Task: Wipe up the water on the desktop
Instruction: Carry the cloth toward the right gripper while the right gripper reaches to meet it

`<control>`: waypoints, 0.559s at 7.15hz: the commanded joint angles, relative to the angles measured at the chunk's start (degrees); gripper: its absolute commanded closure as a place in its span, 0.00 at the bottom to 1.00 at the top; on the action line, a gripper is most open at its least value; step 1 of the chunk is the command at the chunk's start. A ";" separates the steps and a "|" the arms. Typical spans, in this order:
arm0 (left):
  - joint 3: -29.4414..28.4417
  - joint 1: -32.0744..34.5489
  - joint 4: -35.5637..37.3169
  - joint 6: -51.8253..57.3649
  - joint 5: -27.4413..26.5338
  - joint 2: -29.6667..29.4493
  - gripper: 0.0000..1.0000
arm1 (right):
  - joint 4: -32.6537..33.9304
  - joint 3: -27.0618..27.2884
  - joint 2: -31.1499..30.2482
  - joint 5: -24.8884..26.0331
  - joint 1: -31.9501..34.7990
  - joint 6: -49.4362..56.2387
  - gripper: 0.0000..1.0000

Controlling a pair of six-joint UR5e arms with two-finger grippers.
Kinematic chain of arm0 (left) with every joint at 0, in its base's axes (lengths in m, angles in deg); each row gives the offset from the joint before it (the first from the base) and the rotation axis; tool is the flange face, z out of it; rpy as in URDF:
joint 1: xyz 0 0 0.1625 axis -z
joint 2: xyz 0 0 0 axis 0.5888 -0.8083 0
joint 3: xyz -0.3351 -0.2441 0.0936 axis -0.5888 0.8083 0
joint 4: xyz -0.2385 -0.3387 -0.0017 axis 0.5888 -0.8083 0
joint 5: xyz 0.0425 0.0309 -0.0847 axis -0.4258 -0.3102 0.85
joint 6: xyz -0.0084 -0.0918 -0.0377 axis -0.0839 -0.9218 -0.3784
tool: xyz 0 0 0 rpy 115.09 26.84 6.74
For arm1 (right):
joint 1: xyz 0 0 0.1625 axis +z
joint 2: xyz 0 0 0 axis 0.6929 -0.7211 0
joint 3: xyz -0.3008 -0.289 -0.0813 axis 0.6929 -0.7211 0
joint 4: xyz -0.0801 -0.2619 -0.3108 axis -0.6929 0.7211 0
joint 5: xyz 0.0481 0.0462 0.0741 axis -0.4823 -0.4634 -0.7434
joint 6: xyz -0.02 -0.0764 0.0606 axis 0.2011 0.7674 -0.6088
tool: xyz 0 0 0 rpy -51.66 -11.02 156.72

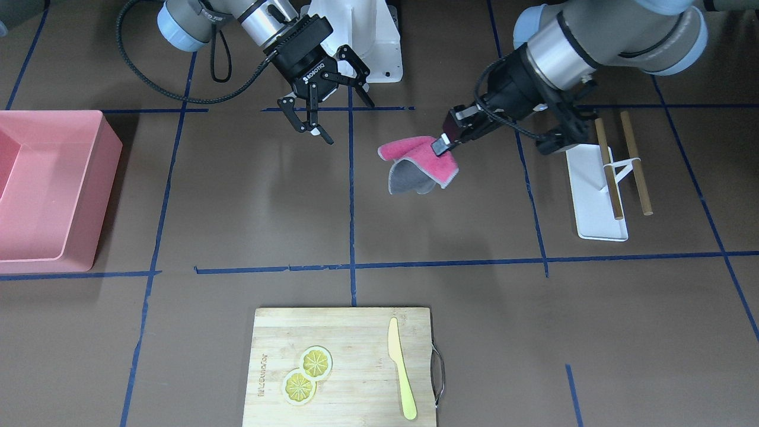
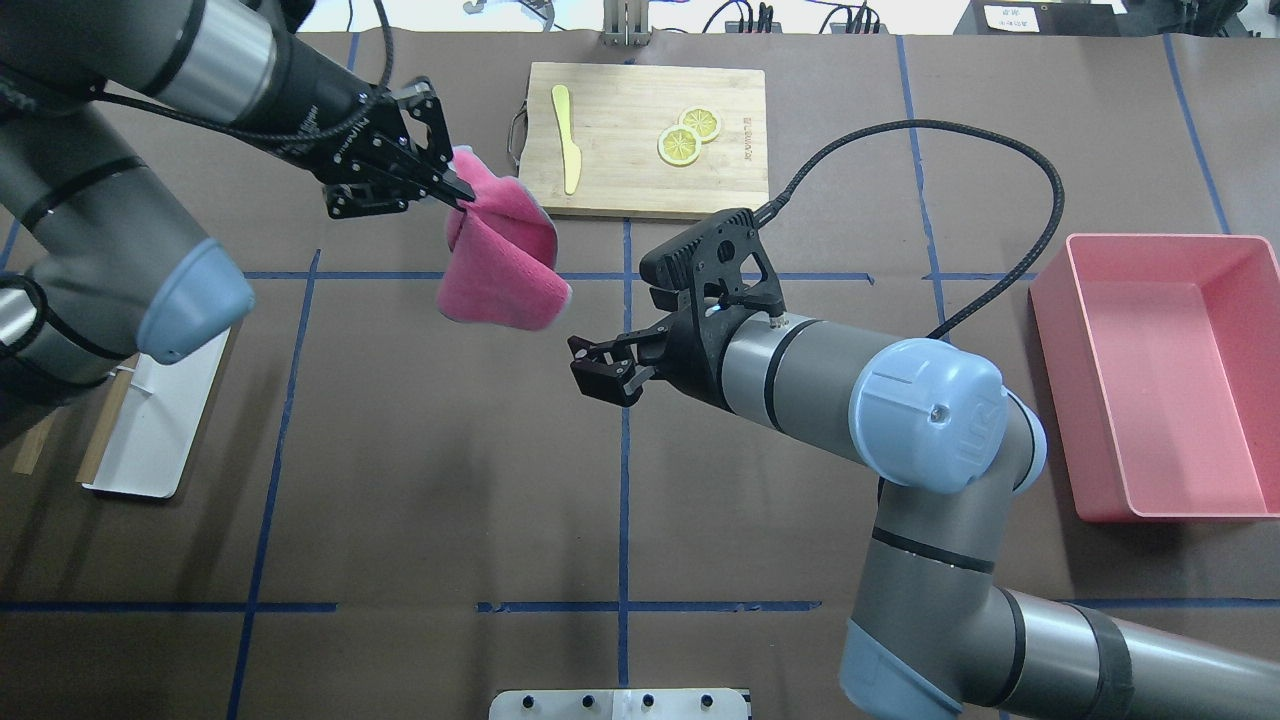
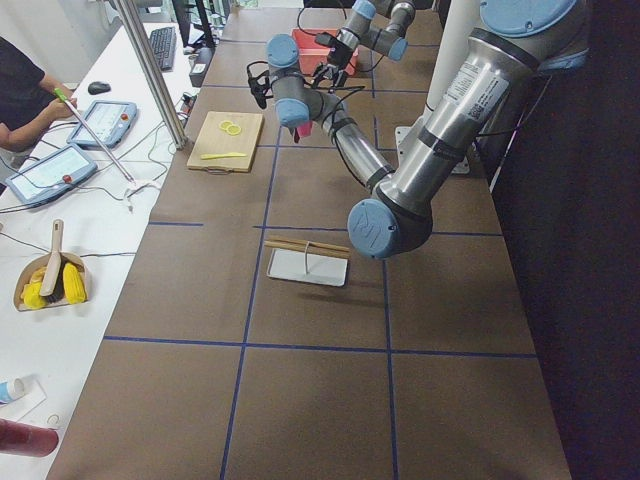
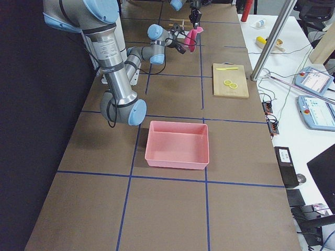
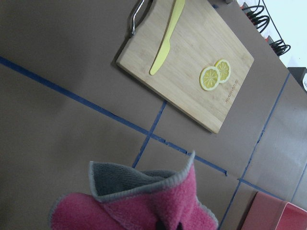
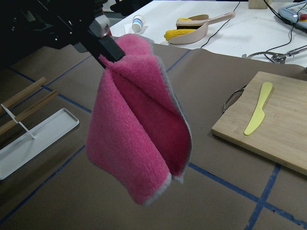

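**One pink cloth (image 1: 418, 160), clamped in the left claw (image 1: 442, 144)**

Front view: worktop (image 1: 249, 201) is matte dark brown with a blue tape grid, filling the frame; cloth hangs clear of it over the middle. One board (image 1: 344, 367), two lemon slices (image 1: 315, 360). Overhead: right claw (image 2: 605, 375) spread open mid-worktop, elbow bent. Right wrist: cloth droops in folds.

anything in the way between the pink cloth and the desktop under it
Nothing visible. The cloth hangs from the left gripper over bare desktop; the cutting board sits off to the side, apart from the cloth.
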 commanded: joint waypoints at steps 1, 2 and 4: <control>-0.08 -2.84 -0.15 -0.68 -0.01 -1.08 1.00 | 0.00 -0.11 0.14 0.20 -1.22 0.24 0.00; -0.51 -4.42 0.03 -0.68 -0.01 -2.22 1.00 | 0.00 -0.20 0.23 0.20 -1.31 0.33 0.00; -0.52 -6.54 0.12 -0.77 0.26 -3.63 0.99 | 0.00 -0.37 0.23 1.42 -1.84 0.24 0.00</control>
